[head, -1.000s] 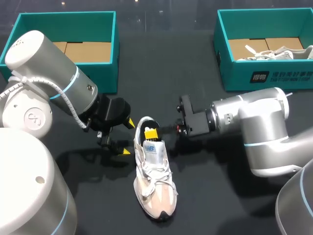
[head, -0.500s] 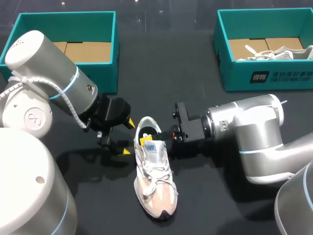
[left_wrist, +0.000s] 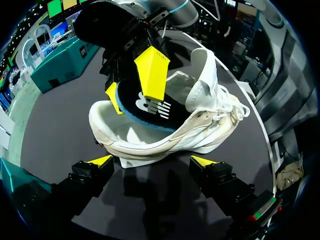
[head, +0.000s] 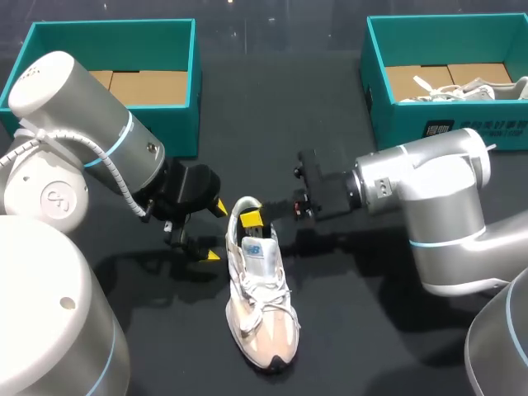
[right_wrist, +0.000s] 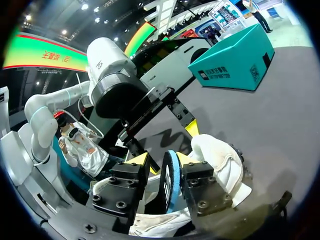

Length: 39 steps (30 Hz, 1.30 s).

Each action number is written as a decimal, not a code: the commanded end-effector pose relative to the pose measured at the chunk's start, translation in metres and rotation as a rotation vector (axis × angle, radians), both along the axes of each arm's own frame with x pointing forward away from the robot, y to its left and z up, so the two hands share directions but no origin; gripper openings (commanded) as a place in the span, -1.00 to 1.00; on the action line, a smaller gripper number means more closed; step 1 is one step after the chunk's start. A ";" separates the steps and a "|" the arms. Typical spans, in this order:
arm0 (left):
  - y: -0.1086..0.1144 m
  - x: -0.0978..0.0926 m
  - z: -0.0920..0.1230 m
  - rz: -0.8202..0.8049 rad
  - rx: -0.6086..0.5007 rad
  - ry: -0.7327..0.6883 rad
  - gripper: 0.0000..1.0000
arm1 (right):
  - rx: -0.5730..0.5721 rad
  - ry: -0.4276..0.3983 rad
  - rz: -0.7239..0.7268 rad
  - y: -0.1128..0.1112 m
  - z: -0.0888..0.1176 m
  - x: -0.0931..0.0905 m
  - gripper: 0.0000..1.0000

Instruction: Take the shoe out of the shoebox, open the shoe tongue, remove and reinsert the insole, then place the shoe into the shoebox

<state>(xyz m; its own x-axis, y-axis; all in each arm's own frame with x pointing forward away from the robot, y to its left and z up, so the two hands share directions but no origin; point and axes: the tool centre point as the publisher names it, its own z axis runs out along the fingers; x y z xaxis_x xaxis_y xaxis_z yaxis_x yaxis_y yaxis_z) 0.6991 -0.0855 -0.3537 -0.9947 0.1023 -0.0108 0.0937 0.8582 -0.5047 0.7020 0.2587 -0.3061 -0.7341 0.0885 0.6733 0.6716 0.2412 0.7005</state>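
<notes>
L shoebox [head: 177, 91]: teal card, rectangular, open top, brown cardboard floor. L pincer [head: 216, 232] is released, yellow wedge tips spread wide, just beside the shoe's heel end; in the L wrist view the shoe's side lies just ahead of them. Shoe [head: 260, 305] sits on the matte black worktop [head: 346, 330]: white mesh w/ pinkish toe, laces loose, tongue pulled up. Insole [left_wrist: 145, 102], thin, dark, blue-edged, stands partly out of the heel opening, R pincer [head: 252, 219] clenched on it. R shoebox [head: 450, 132] is teal too, holding a 2nd shoe [head: 474, 89], white.

Vs 0.5 s ago: R pincer has backed toward the heel; L arm and shoe same.

Count: 2 shoeboxes, 2 shoes, 1 insole, 2 arms.
</notes>
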 end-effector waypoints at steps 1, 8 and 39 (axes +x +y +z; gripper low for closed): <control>0.000 -0.001 -0.001 0.001 -0.001 -0.002 1.00 | 0.011 0.011 -0.012 -0.009 0.000 0.000 -1.00; 0.000 -0.001 -0.001 0.001 -0.001 -0.002 1.00 | 0.017 0.092 0.006 0.000 -0.024 -0.006 -1.00; 0.004 -0.002 0.014 -0.034 -0.005 -0.028 1.00 | -0.148 -0.022 0.001 -0.005 0.020 -0.002 -0.02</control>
<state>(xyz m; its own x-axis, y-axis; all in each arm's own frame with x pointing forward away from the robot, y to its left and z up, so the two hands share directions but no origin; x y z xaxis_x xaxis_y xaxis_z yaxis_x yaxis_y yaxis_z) 0.6998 -0.0868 -0.3458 -0.9902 0.1347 -0.0360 0.1342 0.8508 -0.5081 0.7033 0.2590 -0.2966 -0.7490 0.1678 0.6410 0.6562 0.3219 0.6825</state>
